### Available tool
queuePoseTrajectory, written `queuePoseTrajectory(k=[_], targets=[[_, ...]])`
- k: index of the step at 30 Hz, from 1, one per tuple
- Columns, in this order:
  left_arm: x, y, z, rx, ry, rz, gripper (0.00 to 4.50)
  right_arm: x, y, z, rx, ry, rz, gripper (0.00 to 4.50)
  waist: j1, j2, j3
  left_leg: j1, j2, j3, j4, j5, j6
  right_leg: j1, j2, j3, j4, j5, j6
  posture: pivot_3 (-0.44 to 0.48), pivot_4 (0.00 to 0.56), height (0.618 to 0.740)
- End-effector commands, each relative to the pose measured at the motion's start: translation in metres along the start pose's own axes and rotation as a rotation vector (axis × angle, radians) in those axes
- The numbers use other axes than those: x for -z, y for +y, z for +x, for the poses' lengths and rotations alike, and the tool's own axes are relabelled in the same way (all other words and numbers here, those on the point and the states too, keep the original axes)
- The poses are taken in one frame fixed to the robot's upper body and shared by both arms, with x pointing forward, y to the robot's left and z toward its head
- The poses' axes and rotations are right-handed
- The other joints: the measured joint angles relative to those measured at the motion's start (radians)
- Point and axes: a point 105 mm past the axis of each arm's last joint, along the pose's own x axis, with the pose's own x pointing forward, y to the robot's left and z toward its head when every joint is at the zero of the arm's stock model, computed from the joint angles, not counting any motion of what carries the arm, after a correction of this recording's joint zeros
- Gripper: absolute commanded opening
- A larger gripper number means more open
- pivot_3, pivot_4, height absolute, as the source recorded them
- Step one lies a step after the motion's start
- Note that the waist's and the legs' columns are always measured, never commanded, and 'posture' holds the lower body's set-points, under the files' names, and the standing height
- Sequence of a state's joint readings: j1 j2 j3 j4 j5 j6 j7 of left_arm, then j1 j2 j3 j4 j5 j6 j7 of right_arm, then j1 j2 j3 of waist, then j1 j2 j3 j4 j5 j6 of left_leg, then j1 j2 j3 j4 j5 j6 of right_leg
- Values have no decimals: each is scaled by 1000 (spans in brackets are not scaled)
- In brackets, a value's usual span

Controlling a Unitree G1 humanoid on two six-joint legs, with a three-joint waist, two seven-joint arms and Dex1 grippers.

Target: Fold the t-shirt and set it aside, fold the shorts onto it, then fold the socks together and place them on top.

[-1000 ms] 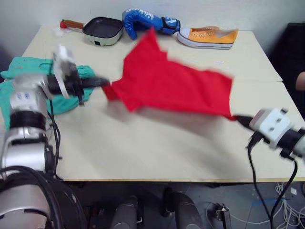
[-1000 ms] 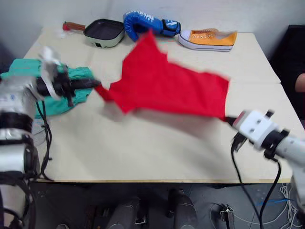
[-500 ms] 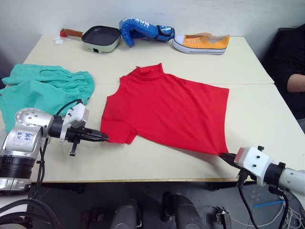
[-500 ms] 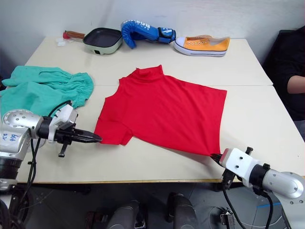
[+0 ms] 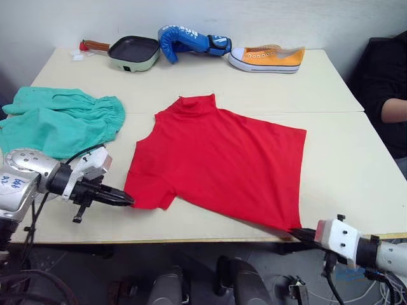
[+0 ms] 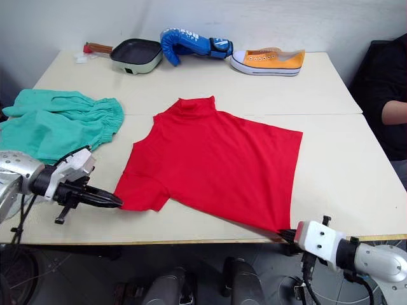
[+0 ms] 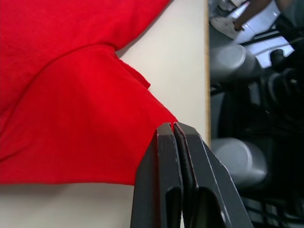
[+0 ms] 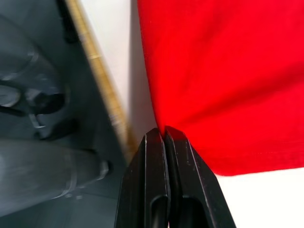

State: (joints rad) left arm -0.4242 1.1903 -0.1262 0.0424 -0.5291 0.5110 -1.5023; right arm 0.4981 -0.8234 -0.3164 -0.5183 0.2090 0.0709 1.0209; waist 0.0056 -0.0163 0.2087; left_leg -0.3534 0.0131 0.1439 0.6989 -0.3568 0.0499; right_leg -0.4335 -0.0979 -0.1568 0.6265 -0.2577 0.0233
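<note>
The big bright red cotton t-shirt (image 5: 219, 165) lies spread flat in the middle of the pale wooden desk (image 5: 331, 89), its neck toward the left side. The left tool (image 5: 129, 199) is pressed together, pinching the tip of one sleeve. The right tool (image 5: 299, 233) is pressed together too, pinching the shirt's bottom corner right at the near edge of the desk. The soft teal-green shorts (image 5: 57, 121) sit in a loose heap to the left. Along the far edge lie a small green pan (image 5: 133, 51), a blue boxing glove (image 5: 191, 41) and an orange shoe (image 5: 267, 58).
</note>
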Motion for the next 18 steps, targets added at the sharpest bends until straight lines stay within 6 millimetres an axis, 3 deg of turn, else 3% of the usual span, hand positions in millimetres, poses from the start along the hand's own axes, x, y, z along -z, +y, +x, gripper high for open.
queuePoseTrajectory(k=[1,6,9,13,18], targets=[[-1,-25,-2,169,14,-20,0,-5,3,-8,-33,-22,22,18,1,0,0,0,0,0,0,0,0,0,0,0,0,0,0,0,150,740],[3,-41,-9,222,37,-85,0,-6,11,-10,-84,-46,106,18,0,0,0,1,1,0,0,-1,-1,0,0,0,1,-1,-1,0,150,740],[-6,-40,-13,220,-2,-88,0,-10,10,-12,-80,-91,183,18,4,0,0,1,1,0,0,-1,-2,0,0,0,1,-2,-2,0,150,740],[-35,-17,-19,183,-161,-83,0,-19,-1,-15,-73,-176,316,18,23,0,0,1,1,-1,0,-1,-1,1,1,0,1,-2,-2,0,150,740],[-77,37,-18,75,-361,-58,0,-29,-25,-12,-92,-264,455,18,31,-1,-1,1,0,-2,1,0,0,3,2,0,1,-1,0,0,150,740]])
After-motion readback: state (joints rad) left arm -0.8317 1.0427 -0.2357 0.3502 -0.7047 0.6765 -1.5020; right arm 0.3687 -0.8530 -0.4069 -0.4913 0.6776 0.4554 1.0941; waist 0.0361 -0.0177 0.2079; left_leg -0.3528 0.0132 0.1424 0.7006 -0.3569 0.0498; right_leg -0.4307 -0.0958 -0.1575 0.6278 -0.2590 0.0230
